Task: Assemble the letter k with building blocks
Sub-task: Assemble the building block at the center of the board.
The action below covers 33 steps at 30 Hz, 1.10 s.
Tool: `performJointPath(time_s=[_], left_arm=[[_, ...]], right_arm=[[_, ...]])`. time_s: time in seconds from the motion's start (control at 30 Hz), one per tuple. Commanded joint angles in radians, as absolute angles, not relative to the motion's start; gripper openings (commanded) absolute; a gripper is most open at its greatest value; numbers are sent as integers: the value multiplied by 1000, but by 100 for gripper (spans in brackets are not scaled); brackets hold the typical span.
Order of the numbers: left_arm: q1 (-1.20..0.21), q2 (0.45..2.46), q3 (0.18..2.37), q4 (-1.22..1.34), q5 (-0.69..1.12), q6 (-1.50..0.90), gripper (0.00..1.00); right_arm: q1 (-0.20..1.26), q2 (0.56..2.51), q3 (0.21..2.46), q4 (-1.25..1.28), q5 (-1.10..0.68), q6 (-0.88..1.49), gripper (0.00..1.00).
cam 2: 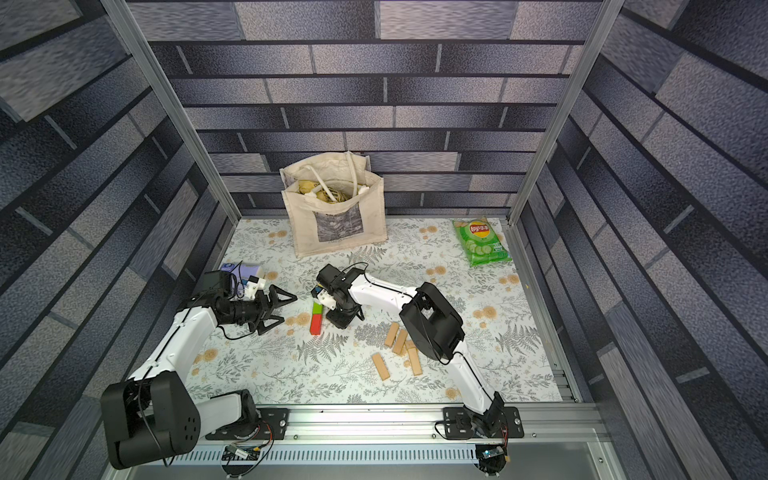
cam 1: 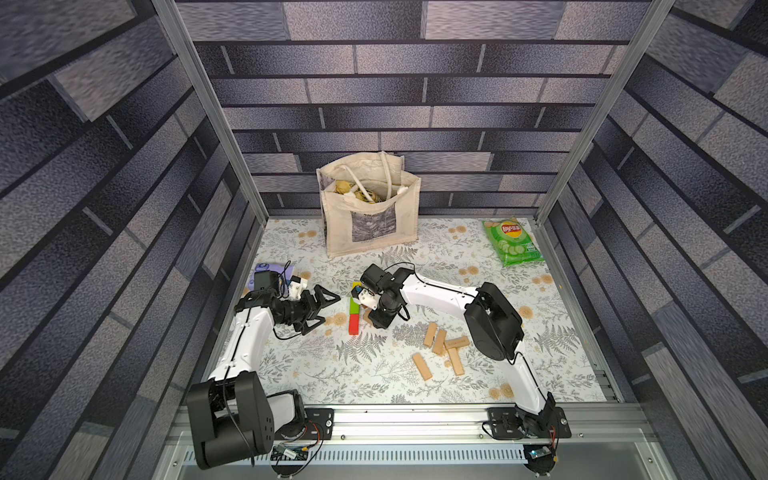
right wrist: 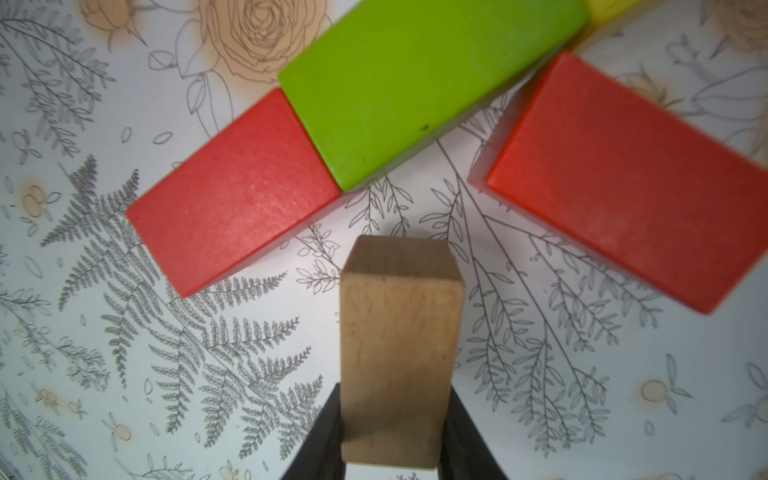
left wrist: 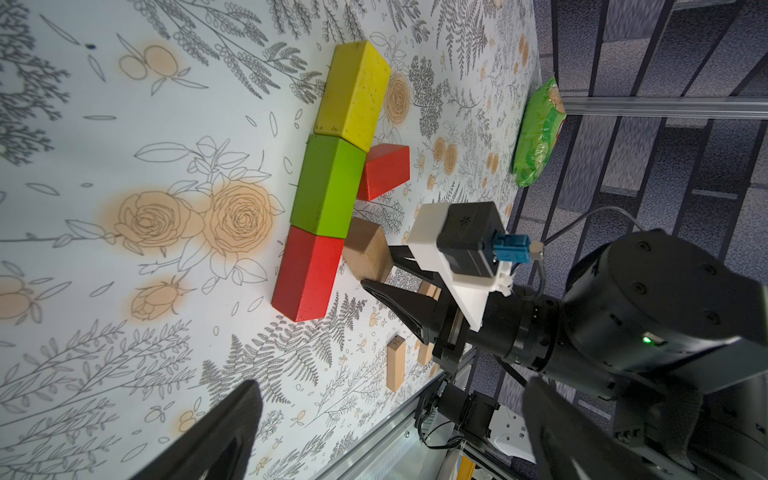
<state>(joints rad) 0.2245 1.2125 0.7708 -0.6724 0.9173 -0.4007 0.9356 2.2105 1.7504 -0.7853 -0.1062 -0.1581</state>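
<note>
Near the middle of the desk (cam 1: 291, 365), a little toward 9 o'clock, a straight stem (cam 1: 355, 307) of three blocks is laid flat, running from 12 to 6 o'clock. A yellow block (left wrist: 353, 93) is set at its 12 o'clock end, a green block (left wrist: 328, 187) in the middle and a red block (left wrist: 307, 272) at the 6 o'clock end, all touching end to end. On the stem's 3 o'clock side a second red block (left wrist: 384, 170) is laid slanted out toward roughly 2 o'clock, its near corner just beside the joint of green and yellow. A tan block (right wrist: 399, 353) is clamped between the closed right fingers (right wrist: 465, 432), slanting out toward about 4 o'clock, its free end aimed at the joint of green and red. In the right wrist view a narrow gap is seen between it and the stem; whether it rests on the desk cannot be told. The left fingers (cam 1: 314, 325) are spread wide and empty at 9 o'clock of the stem, apart from it. Five loose tan blocks (cam 1: 440, 343) are scattered at 4 o'clock of the stem, some touching. A tote bag (cam 1: 370, 224) is stood at 12 o'clock against the back wall, a green crisp packet (cam 1: 513, 243) is laid at 2 o'clock, and a purple pack (cam 1: 266, 269) is partly hidden at 10 o'clock.
</note>
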Motion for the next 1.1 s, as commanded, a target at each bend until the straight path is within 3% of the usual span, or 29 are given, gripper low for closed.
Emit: performJointPath(time_s=[0.0,1.07], left_arm=[[225,1209,756,-671,935,-400,100],[202,1206,755,-666,934,-400,100]], right_arm=[[924,2233,1778,-809,-106,-161,19],[918,2269,1836,-825,-135,-152,22]])
